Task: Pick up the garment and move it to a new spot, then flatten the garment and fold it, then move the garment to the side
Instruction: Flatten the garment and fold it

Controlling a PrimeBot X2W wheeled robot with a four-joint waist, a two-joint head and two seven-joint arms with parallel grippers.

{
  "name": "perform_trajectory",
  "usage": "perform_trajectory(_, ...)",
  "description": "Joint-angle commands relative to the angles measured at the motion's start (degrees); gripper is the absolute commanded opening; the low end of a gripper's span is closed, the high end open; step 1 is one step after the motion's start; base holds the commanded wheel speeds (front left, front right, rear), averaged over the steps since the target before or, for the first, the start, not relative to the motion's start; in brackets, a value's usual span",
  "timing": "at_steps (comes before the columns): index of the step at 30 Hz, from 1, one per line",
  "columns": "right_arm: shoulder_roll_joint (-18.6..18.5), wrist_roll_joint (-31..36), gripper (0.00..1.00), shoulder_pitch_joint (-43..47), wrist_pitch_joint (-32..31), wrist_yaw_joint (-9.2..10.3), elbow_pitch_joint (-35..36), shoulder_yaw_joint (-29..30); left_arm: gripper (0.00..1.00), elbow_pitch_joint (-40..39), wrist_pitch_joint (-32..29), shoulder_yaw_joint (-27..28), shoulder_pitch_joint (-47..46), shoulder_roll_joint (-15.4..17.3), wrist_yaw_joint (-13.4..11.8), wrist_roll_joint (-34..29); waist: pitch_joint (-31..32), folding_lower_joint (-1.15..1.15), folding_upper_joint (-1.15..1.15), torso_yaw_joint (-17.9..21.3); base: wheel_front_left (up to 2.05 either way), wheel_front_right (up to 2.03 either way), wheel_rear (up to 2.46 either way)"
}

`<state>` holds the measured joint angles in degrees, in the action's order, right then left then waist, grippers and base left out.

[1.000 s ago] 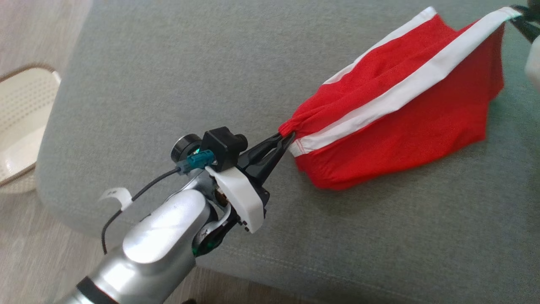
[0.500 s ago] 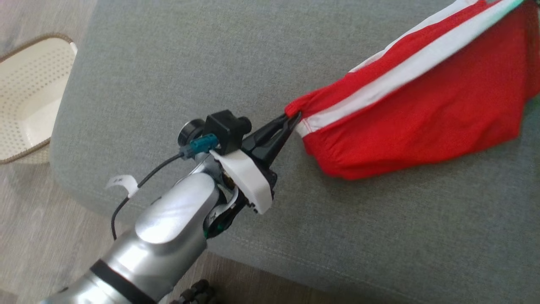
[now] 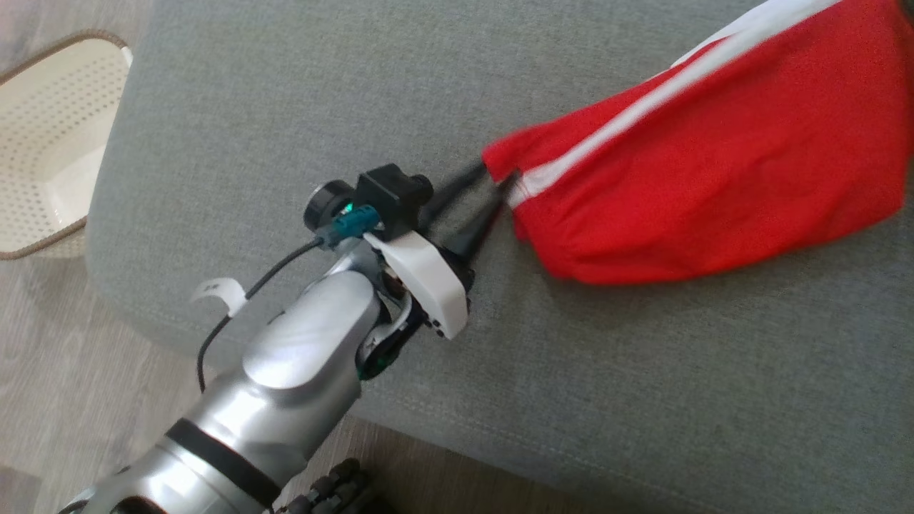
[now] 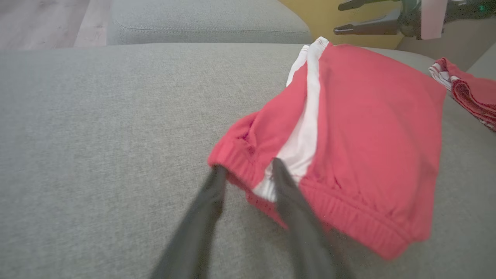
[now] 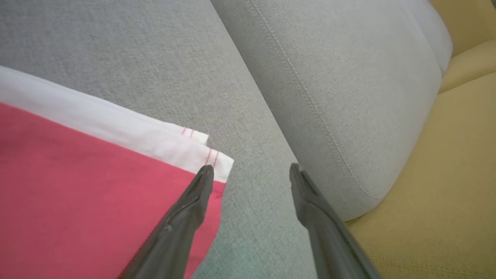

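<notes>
The garment point(image 3: 714, 164) is a pair of red shorts with a white side stripe, lying on the grey sofa seat point(image 3: 285, 107). My left gripper point(image 3: 498, 178) is at the elastic waistband, its fingers slightly parted. In the left wrist view the garment point(image 4: 368, 135) lies spread out, and the left gripper point(image 4: 248, 167) straddles the waistband edge without pinching it. My right gripper point(image 5: 251, 167) stands open just above the seat; the white hem corner of the garment point(image 5: 77, 174) lies loose by its left finger. The right gripper point(image 4: 339, 17) also hangs open beyond the garment's far end.
A white perforated basket point(image 3: 50, 143) stands on the wooden floor left of the sofa. A second red garment point(image 4: 472, 93) lies folded at the far right of the seat. The grey back cushion point(image 5: 348, 77) and a yellow cushion point(image 5: 445, 174) rise behind.
My right gripper has opened and let go of the hem corner, and the garment has dropped flat onto the seat. My left fingers have parted at the waistband. The head camera has shifted.
</notes>
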<state>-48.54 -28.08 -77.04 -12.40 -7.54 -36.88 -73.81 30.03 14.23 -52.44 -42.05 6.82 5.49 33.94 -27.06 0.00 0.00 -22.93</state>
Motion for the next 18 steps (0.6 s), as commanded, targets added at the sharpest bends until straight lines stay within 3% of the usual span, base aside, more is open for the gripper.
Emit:
perform_trajectory(1,-0.1,-0.4,1.0,-0.7,1.2,0.05,-1.0,0.5,1.0,-0.6,0.5,2.8,-2.3,1.1,-0.5,-0.6,0.5,0.0,0.0,0.5,0.0,0.0,0.0)
perform_trajectory(6,2.4,-2.9,1.0,-0.3,3.9,0.05,-7.4,1.8,1.0,1.0,0.7,4.8,-1.5,1.4,-2.2,-1.2,2.7,0.0,0.0,2.3,0.0,0.0,0.0)
perform_trajectory(10,6.1,-7.1,1.0,2.2,9.9,0.05,-13.1,8.4,1.0,0.5,0.7,8.4,0.4,1.6,-4.0,-1.0,5.3,0.0,0.0,4.4,0.0,0.0,0.0)
perform_trajectory(18,14.4,-14.1,1.0,11.4,23.5,0.05,-18.1,19.8,1.0,-7.9,0.8,21.5,7.8,1.4,-7.5,-2.0,11.5,0.0,0.0,9.9,0.0,0.0,0.0)
